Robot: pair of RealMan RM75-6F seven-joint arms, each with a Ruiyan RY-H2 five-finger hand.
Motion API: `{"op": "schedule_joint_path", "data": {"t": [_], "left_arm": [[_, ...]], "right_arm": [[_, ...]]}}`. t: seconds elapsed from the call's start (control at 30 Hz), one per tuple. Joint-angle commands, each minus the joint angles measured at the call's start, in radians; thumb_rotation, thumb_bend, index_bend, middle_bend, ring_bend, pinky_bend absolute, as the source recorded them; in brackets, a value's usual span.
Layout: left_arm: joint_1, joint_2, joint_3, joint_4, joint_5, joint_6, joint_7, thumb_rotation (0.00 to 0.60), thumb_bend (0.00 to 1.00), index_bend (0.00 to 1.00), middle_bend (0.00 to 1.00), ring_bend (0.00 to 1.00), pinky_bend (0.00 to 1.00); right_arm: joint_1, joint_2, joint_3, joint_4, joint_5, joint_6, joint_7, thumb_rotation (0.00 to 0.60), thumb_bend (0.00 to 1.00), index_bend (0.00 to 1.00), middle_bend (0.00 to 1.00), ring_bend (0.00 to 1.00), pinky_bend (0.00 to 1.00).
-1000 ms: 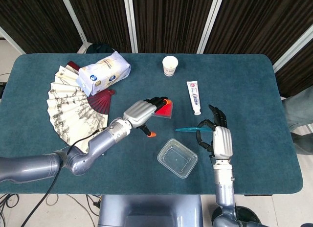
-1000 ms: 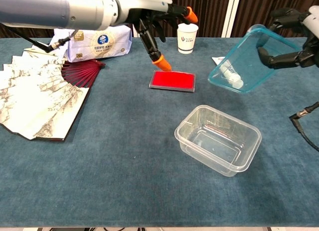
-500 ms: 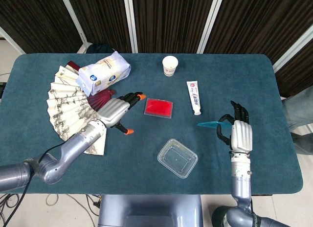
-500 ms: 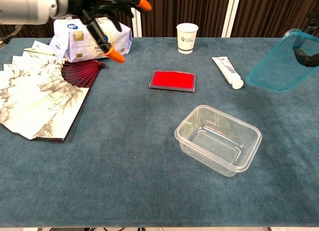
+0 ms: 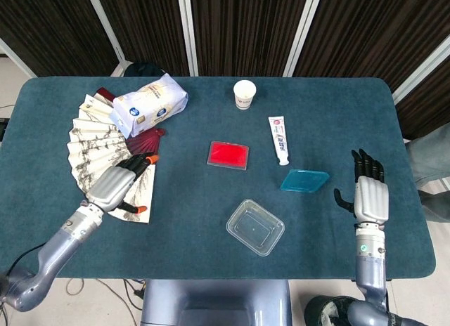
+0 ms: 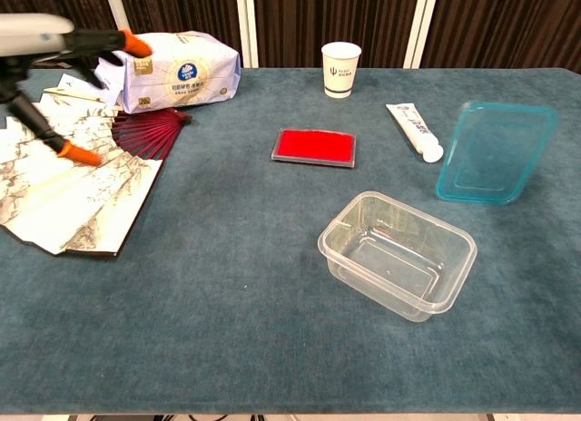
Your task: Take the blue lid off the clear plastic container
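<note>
Right hand (image 5: pixel 370 199) flat and spread near the table's right edge, holding nothing. Left hand (image 5: pixel 118 185) hovering over the painted paper fan (image 5: pixel 105 157), fingers loosely apart, also empty.

Blue lid (image 6: pixel 495 151) tilted up on its edge on the cloth just beside the toothpaste tube (image 6: pixel 414 131), clear of the clear plastic container (image 6: pixel 398 253), which sits open in front of the red flat case (image 6: pixel 313 146). Looks like job done, honestly: lid off, set down. Next move probably just parking both arms.

Lid: translucent teal, thin, rounded-corner rectangle with a raised rim. Container: glossy, flimsy-looking tub, same footprint. Felt-like teal tablecloth (image 5: pixel 211 220), grippy enough to stop sliding.
</note>
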Motion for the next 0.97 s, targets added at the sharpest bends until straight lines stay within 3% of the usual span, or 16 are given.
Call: {"op": "schedule_joint_path", "data": {"t": [0.03,0.3,0.5,0.77,0.97], "left_arm": [[0.076,0.035,0.046,-0.028,0.059,0.075,-0.009,0.600,0.00,0.00,0.00,0.04,0.17],[0.228,0.051,0.142,0.010,0.172,0.222,0.032,0.600,0.00,0.00,0.00,0.03,0.12],[0.334,0.001,0.161,0.089,0.231,0.332,0.024,0.600,0.00,0.00,0.00,0.00,0.00],[0.436,-0.050,0.158,0.275,0.355,0.488,0.097,0.600,0.00,0.00,0.00,0.00,0.00],[0.466,-0.057,0.135,0.291,0.357,0.503,0.070,0.600,0.00,0.00,0.00,0.00,0.00]], "right_arm": [[-0.049,0.067,-0.039,-0.026,-0.032,0.009,0.064,0.600,0.39,0.00,0.00,0.00,0.00],[-0.170,0.236,-0.180,-0.064,-0.208,0.054,0.180,0.600,0.38,0.00,0.00,0.00,0.00],[-0.233,0.297,-0.273,-0.006,-0.385,0.142,0.225,0.600,0.30,0.00,0.00,0.00,0.00],[-0.258,0.316,-0.306,0.069,-0.465,0.188,0.327,0.600,0.24,0.00,0.00,0.00,0.00],[-0.254,0.311,-0.301,0.094,-0.462,0.185,0.338,0.600,0.24,0.00,0.00,0.00,0.00]]}}
